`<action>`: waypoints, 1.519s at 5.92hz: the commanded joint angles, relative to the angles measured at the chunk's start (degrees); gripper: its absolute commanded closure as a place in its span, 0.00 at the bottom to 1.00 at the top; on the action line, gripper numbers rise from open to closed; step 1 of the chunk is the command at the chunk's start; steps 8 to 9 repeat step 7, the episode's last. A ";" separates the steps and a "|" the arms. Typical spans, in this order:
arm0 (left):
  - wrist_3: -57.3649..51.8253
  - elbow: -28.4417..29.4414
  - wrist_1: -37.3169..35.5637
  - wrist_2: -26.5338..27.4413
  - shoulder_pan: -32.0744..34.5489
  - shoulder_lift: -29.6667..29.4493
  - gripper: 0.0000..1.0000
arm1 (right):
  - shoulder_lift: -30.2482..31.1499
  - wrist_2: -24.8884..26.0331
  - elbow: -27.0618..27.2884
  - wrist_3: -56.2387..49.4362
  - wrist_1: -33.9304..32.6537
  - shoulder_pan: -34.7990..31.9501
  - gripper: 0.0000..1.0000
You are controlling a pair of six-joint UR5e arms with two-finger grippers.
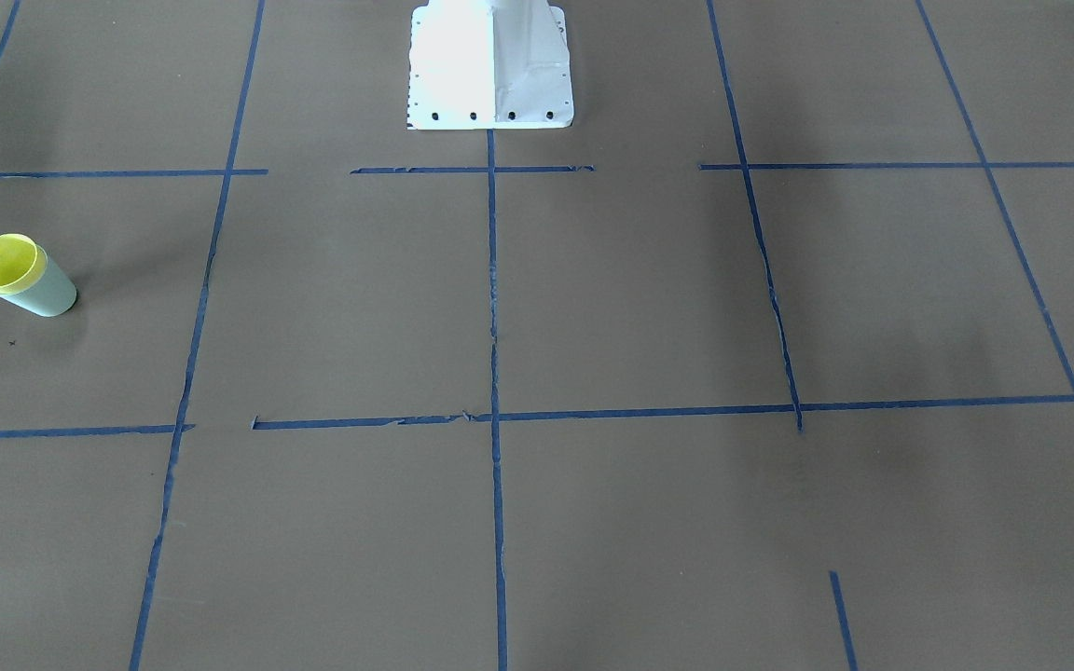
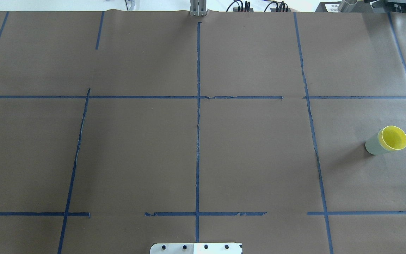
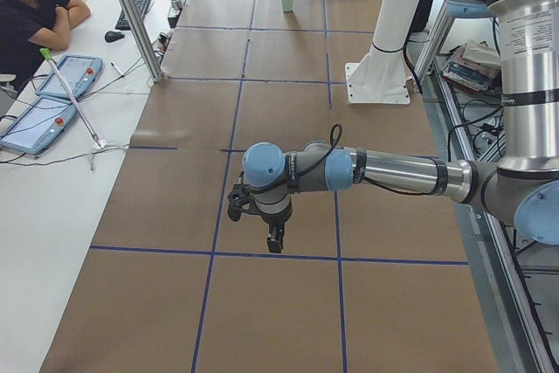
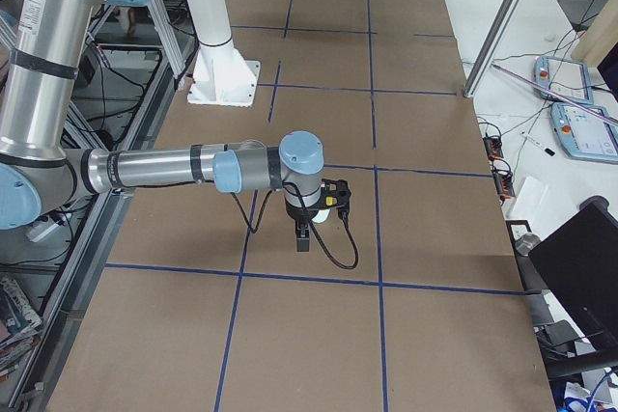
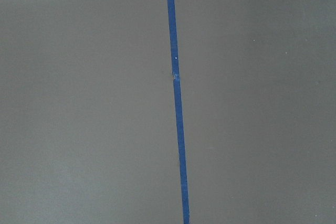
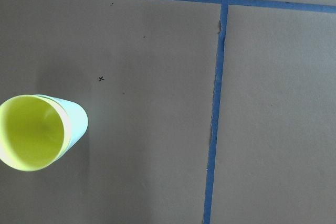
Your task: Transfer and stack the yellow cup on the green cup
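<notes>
The yellow cup sits nested inside the green cup, and the pair stands upright on the brown table. The stack also shows in the overhead view, yellow cup in green cup, near the right edge. In the right wrist view the yellow cup is at the lower left with the green cup's wall around it. My right gripper hangs above the table near the stack. My left gripper hangs over bare table far from it. I cannot tell whether either is open or shut.
Blue tape lines divide the brown paper table into squares. The white robot base stands at the middle of the robot's side. A seated operator and tablets are at a side desk.
</notes>
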State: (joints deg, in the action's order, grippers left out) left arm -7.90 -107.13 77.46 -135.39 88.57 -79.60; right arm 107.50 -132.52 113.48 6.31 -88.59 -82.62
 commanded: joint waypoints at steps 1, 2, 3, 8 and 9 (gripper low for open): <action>0.08 -0.10 0.24 0.39 -0.24 0.05 0.00 | 0.17 -0.02 0.25 0.02 0.17 0.00 0.00; 0.08 0.16 0.24 0.39 -0.24 0.06 0.00 | 0.26 -0.02 0.25 0.02 0.09 0.00 0.00; 0.16 0.17 0.33 0.39 -0.24 0.06 0.00 | 0.87 -0.19 0.60 0.02 0.26 0.00 0.00; -0.01 0.08 -0.64 3.55 -2.97 -2.76 0.00 | 1.31 -0.19 0.61 0.02 0.26 0.00 0.00; -0.01 0.08 -0.64 3.55 -2.97 -2.76 0.00 | 1.31 -0.19 0.61 0.02 0.26 0.00 0.00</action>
